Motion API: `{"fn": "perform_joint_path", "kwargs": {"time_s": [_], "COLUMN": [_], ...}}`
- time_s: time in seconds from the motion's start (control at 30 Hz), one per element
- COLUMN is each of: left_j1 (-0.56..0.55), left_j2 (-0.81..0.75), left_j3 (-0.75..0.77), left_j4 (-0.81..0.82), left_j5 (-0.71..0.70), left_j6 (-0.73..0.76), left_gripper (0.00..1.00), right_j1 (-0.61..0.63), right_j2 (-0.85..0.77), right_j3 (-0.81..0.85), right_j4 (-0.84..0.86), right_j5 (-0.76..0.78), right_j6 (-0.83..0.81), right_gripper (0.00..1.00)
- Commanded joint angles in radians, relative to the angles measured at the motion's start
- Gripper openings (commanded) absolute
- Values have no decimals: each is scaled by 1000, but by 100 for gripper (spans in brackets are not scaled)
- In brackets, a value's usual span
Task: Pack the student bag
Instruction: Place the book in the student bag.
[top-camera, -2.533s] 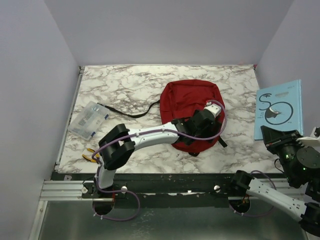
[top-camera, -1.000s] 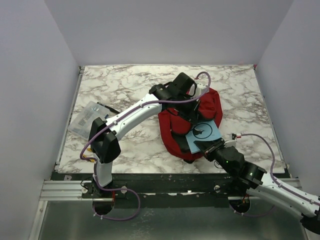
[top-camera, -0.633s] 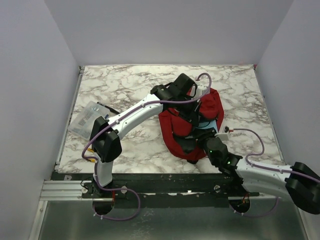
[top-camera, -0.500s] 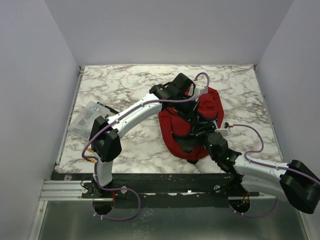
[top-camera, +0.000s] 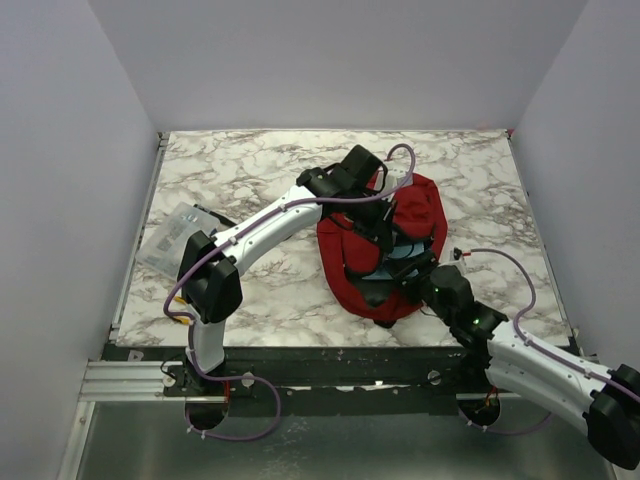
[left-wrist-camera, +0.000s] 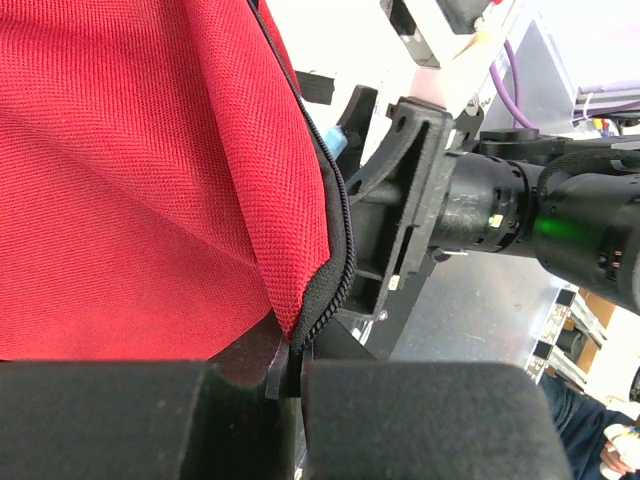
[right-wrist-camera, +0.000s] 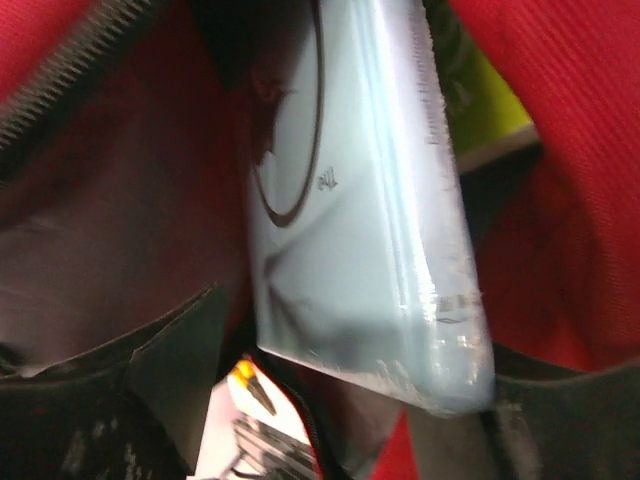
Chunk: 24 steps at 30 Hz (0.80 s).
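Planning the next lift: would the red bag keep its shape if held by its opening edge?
Probably not: the student bag is soft cloth, folding where the left gripper pinches its zipper edge. Released, the opening would likely slump shut. The light-blue book inside probably adds weight.

Print on the light-blue book (right-wrist-camera: 360, 220) is too blurred to read.
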Motion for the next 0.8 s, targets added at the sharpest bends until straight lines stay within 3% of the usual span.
{"fn": "perform_joint_path", "kwargs": {"time_s": [0.0,0.13,0.17,0.27,0.4,0.57,0.77], "left_j1": [5,5,4,3,2,0,0], "left_j2": [-52,-54,-55,-60,-68,-75,-88], "left_j3": [-8,-14,-15,-19,-25,-32,-42], "left_j4": [10,12,12,13,15,18,16], "left_j5": [35,40,40,43,38,19,-5], "left_j6": [0,-1,-2,-3,1,5,12], "left_gripper": [0,0,0,0,0,0,0], "right_j1": [-3,-3,-3,-5,-36,-135,-313], "right_j2": [-14,21,36,81,155,314,472], "right_j3": [-41,-37,-36,-18,28,60,74], "right_j4": [-78,-78,-65,5,141,344,405], "right_j5": [-75,-39,-37,-39,-29,-34,-375], "right_j6": [24,21,16,-14,-34,16,10], "right_gripper": [63,48,38,23,11,9,18]}}
